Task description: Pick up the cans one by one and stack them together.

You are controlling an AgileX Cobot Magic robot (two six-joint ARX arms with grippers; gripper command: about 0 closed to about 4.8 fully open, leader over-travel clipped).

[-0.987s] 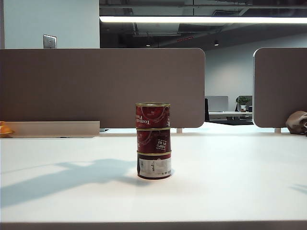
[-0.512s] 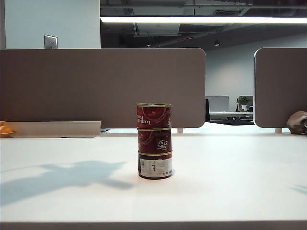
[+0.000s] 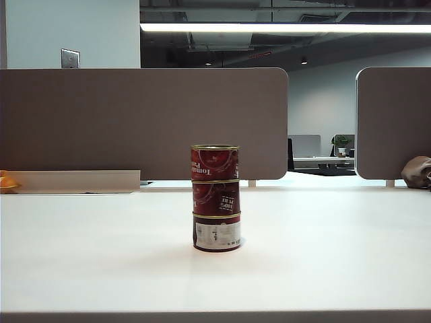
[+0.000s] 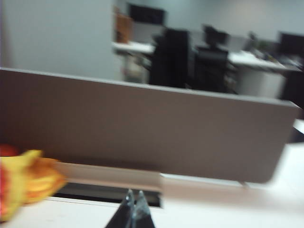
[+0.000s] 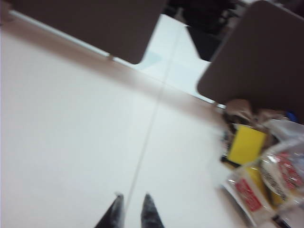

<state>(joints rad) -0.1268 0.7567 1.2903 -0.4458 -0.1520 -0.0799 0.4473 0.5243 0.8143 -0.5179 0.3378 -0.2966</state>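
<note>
Standing stacked, 3 dark red cans — gold rims, left fingers pressed together, right fingers slightly apart — empty.

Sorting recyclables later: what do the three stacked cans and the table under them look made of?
The cans look like metal: gold shiny rims, with glossy dark red labels, paper or printed. The table has a smooth matte white top, probably laminate; the pictures cannot confirm it.

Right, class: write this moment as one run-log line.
cans: three stacked upright mid-table | left hand: shut, empty, facing the divider | right hand: slightly open, empty, over bare table | stack: untouched
</note>
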